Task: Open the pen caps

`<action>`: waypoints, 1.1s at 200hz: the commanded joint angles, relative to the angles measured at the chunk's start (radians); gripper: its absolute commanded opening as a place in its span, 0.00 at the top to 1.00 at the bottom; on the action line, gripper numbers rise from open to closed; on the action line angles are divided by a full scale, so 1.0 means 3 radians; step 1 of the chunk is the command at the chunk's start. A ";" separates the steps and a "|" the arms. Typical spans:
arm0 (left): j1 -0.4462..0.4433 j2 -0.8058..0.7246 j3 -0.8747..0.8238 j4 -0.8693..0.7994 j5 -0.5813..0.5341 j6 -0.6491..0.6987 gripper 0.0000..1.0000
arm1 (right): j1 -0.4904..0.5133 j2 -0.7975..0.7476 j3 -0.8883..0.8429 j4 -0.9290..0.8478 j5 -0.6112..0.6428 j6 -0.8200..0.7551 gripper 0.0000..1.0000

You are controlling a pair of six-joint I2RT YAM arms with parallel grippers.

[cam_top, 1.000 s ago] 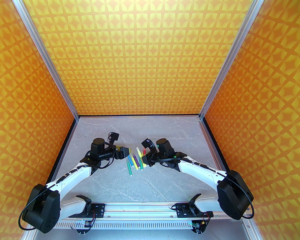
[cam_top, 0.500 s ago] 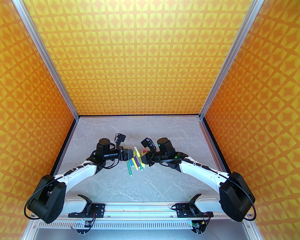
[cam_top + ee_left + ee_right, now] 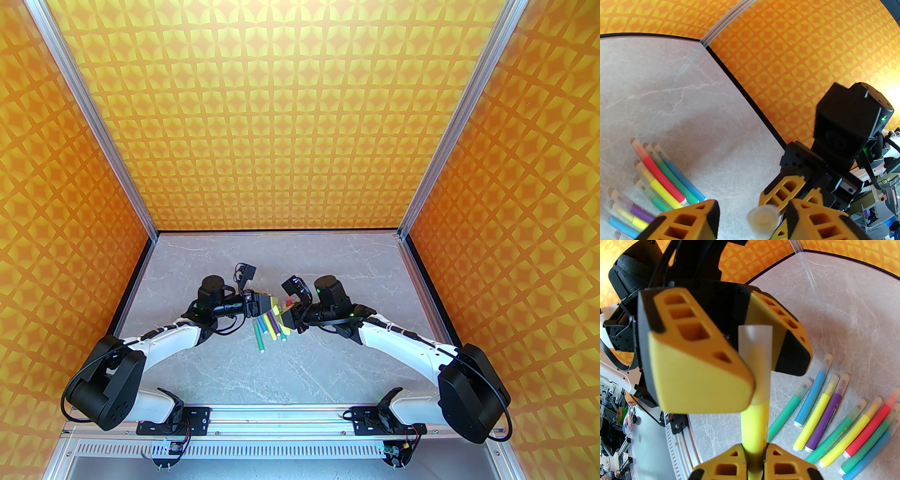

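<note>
- The cap [image 3: 754, 350], a translucent whitish tube, sits on the tip end of the yellow pen [image 3: 753, 427].
- The cap juts straight out ahead of the right gripper [image 3: 753, 452], pointing at the left gripper [image 3: 750, 218].
- The right gripper's fingers are clamped tight on the yellow pen's barrel, just behind the cap.
- The cap lies between the two fingers of the left gripper, which stand one on each side of it.
- The left gripper is part-way open. In the left wrist view the cap's round end [image 3: 763, 219] sits close to one finger's black pad, with a clear gap to the other finger.
- Whether that nearer pad touches the cap, I cannot tell; nothing is firmly pinched there.
- From above, the two grippers meet tip to tip, the left gripper [image 3: 268, 304] facing the right gripper [image 3: 287, 318], with the yellow pen bridging them above the table [image 3: 328, 370].
- The other pens [image 3: 829, 413] lie flat on the table below and just beside the grippers, side by side in a loose row: green, blue, yellow, purple and red barrels, each capped.
- From above, the row [image 3: 269, 328] lies just on the base side of the gripper tips.
- Orange patterned walls [image 3: 300, 117] close in the table beyond both grippers.
</note>
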 commanded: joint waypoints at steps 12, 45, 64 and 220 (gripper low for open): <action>-0.0043 0.0012 0.0068 0.0116 0.0076 -0.0043 0.63 | -0.0008 0.0003 -0.0059 0.0108 -0.0002 0.0056 1.00; -0.0059 0.0004 0.0061 0.0097 0.0078 -0.0043 0.70 | -0.0009 -0.0014 -0.0077 0.0155 0.0002 0.0083 1.00; -0.0065 -0.0001 0.0063 0.0092 0.0078 -0.0035 0.74 | -0.0009 -0.0023 -0.0090 0.0169 0.0015 0.0094 1.00; -0.0075 0.0106 0.0140 0.0385 0.0061 -0.0418 1.00 | -0.0009 -0.0059 -0.0252 0.0370 -0.0193 0.0182 0.45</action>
